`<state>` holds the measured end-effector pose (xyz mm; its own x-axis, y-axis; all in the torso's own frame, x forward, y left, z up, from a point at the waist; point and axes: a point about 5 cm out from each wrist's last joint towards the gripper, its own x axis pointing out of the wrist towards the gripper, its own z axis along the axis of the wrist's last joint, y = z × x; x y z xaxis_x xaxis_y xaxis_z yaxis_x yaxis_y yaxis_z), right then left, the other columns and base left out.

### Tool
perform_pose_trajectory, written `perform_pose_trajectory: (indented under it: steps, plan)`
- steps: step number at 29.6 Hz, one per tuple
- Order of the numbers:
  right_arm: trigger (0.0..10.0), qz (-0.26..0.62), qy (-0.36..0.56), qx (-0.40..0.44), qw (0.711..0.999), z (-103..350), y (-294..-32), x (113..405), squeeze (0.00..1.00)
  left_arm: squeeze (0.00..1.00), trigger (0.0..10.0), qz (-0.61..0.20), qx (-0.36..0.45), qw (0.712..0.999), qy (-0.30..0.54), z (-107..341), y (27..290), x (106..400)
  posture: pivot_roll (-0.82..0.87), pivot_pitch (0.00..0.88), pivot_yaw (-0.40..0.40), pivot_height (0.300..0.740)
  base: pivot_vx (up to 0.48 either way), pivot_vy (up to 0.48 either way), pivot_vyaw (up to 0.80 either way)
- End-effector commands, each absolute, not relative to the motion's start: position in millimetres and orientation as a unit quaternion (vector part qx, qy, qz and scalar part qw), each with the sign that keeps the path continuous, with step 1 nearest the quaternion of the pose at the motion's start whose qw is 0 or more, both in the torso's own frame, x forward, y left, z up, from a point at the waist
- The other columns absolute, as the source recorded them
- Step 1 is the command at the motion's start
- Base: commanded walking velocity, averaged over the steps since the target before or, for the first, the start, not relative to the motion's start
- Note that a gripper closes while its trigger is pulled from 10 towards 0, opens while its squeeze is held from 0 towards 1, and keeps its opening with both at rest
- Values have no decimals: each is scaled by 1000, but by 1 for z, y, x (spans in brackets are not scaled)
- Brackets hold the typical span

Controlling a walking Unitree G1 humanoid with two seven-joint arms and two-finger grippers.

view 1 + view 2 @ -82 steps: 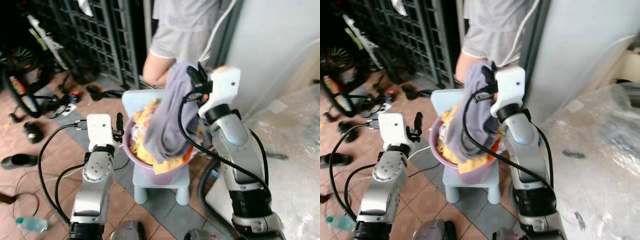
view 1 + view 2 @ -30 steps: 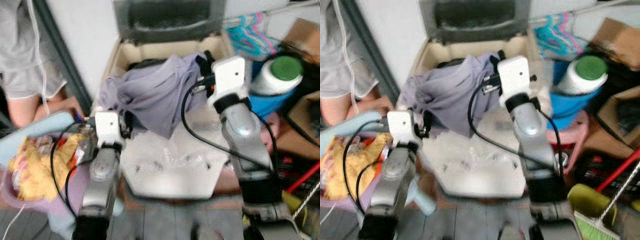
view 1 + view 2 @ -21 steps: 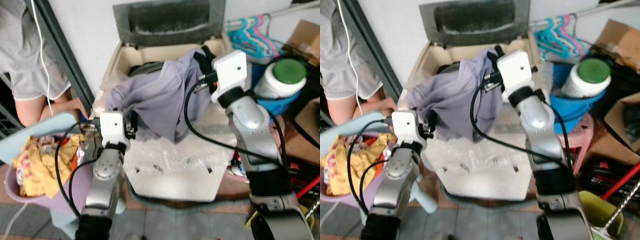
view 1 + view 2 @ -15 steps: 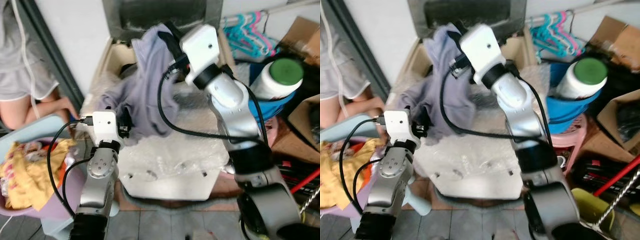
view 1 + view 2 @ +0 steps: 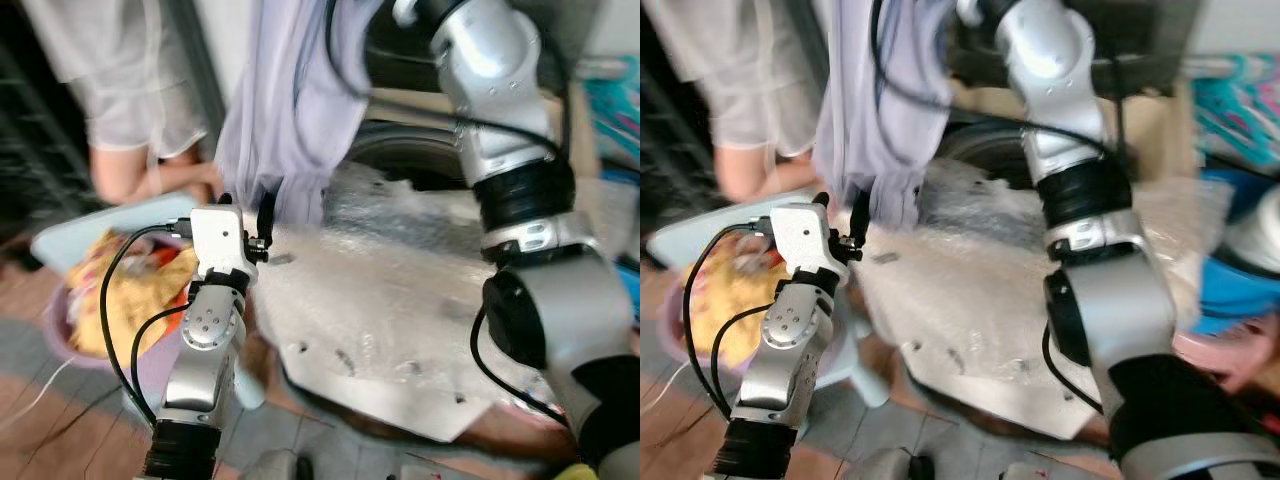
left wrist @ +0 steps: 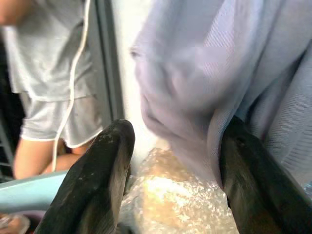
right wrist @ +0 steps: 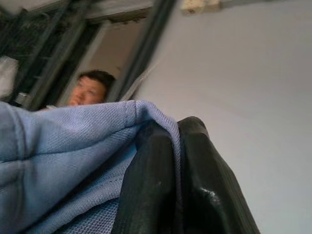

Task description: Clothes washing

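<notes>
A purple-grey garment [image 5: 290, 100] hangs in a long drape above the left edge of the washing machine [image 5: 400, 300]. My right gripper [image 7: 178, 161] is raised high and shut on the garment's [image 7: 58, 161] top fold. My right arm [image 5: 490, 90] reaches up past the top of the eye views. Lower down, my left gripper [image 5: 248, 205] is open just below the garment's hem. In the left wrist view the cloth [image 6: 219, 73] hangs right ahead of the spread fingers [image 6: 100, 180]. The machine's drum opening [image 5: 400, 160] lies behind the garment.
Crinkled plastic wrap covers the machine's top [image 5: 380, 270]. A purple basket [image 5: 60, 340] of yellow clothes [image 5: 120, 290] sits on a pale blue stool at my left. A person [image 5: 130, 90] in grey stands beside the basket. A blue tub [image 5: 1240, 280] stands at the right.
My right arm has lifted the garment much higher, so it now hangs in a long drape. The camera has swung left and closer, and the picture is blurred. The left gripper stays open.
</notes>
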<state>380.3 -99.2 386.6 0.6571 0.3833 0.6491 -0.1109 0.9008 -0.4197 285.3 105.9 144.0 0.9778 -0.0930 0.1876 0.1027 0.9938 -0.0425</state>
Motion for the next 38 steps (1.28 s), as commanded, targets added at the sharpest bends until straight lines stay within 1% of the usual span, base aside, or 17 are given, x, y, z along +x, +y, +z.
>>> perform_pose_trajectory:
  steps: [1,7,9,12,13,14,16,18,19,20,21,25,27,29,33,37,38]
  plan:
    - [10000,98,-400,-145,900,384,-116,379,0,0,10000,-28,-23,999,-38,122,111,282,-80,0,94,740,0,0,0]
    - [10000,126,-282,-125,943,306,-112,384,0,0,10000,-40,-13,998,-47,125,110,282,-77,0,100,740,0,0,0]
    - [10000,118,-201,-96,968,266,-114,384,0,0,10000,-49,-8,998,-48,125,111,282,-84,0,105,740,0,0,0]
    - [10000,105,-163,-70,978,251,-117,384,0,0,10000,-52,-8,998,-47,124,111,283,-87,0,106,740,0,0,0]
    - [10000,86,-129,-49,987,241,-122,384,12,0,10000,-52,-7,998,-47,125,111,284,-88,0,106,740,0,0,0]
    - [10000,50,-77,-12,996,224,-133,383,200,0,10000,-49,-8,998,-47,126,111,285,-91,0,104,740,0,0,0]
    - [10000,11,-32,-1,999,209,-145,383,173,0,10000,-51,-2,997,-52,127,110,285,-91,0,102,740,0,0,0]
    - [10000,-3,-26,7,1000,208,-149,384,176,0,10000,-65,-6,996,-57,128,107,285,-92,0,103,740,0,0,0]
    - [10000,-14,-22,35,999,211,-154,387,149,0,10000,-105,-15,991,-79,137,99,283,-89,0,102,740,0,0,0]
    - [10000,-14,-22,35,999,211,-154,387,149,0,10000,-105,-15,991,-79,137,99,283,-89,0,102,740,0,0,0]
    - [10000,-10,-48,50,998,224,-156,390,71,0,10000,-135,-17,986,-98,147,93,284,-85,0,101,740,0,0,0]
    - [10000,-8,-70,56,996,243,-159,398,39,0,10000,-169,-16,978,-121,159,88,287,-86,0,102,740,0,0,0]
    - [10000,-19,-80,69,994,265,-164,407,39,0,10000,-217,8,965,-146,173,82,287,-84,0,102,740,0,0,0]
    - [10000,-23,-97,61,993,284,-168,411,39,0,10000,-219,31,962,-162,177,81,286,-79,0,99,740,0,0,0]
    - [10000,-39,-227,5,973,348,-180,406,43,0,10000,-193,31,968,-159,171,85,284,-73,0,91,740,0,0,0]
    - [10000,-56,-294,-10,954,380,-190,399,47,0,10000,-178,32,970,-161,169,88,280,-73,0,91,740,0,0,0]
    - [10000,-59,-311,-23,948,387,-193,397,75,0,10000,-167,27,973,-156,167,90,279,-70,0,87,740,0,0,0]
